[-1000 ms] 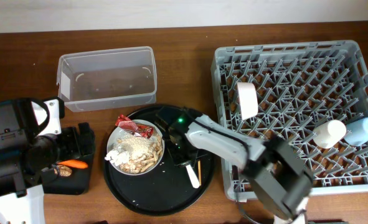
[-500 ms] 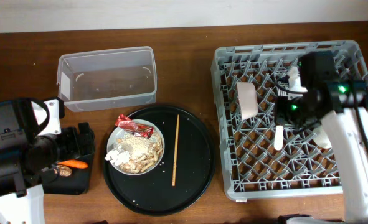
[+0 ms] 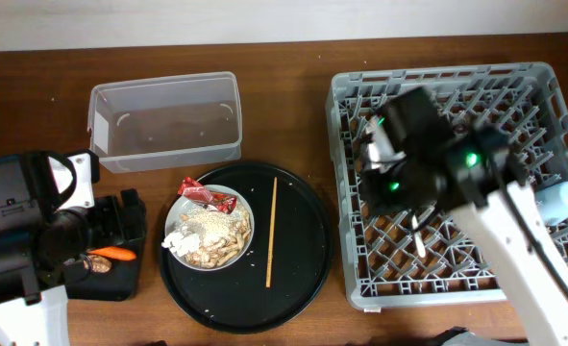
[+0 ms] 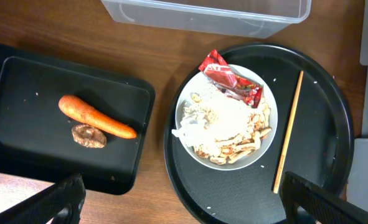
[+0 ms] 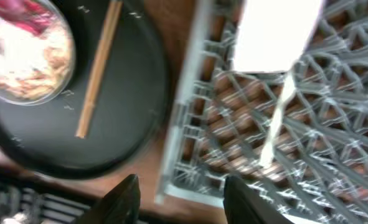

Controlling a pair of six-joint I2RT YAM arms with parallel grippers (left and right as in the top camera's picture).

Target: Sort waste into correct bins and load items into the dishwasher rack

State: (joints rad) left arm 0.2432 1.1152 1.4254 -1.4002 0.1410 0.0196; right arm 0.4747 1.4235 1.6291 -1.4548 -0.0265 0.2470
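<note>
The grey dishwasher rack [image 3: 543,86] stands at the right. A white fork [image 5: 276,127] lies loose across its pegs, below the white bowl [image 5: 277,34] that stands on edge. My right gripper [image 5: 187,199] is part open and empty, over the rack's left side. A light blue cup [image 3: 560,202] lies at the rack's right side. The plate [image 4: 258,140] on the round black tray [image 3: 298,279] holds beige scraps, white tissue and a red wrapper [image 4: 230,78]. A chopstick [image 4: 287,140] lies beside it. My left gripper [image 4: 196,205] is open and empty, above the carrot [image 4: 96,116].
The clear tub [image 3: 163,120] stands behind the round tray. The shallow black tray [image 4: 22,81] at the left holds the carrot and a brown scrap [image 4: 88,135]. My right arm [image 3: 428,154] covers the rack's middle.
My right arm carried the fork from the round tray to the rack and let it go. It has since swung back left over the rack. The left arm has not moved.
</note>
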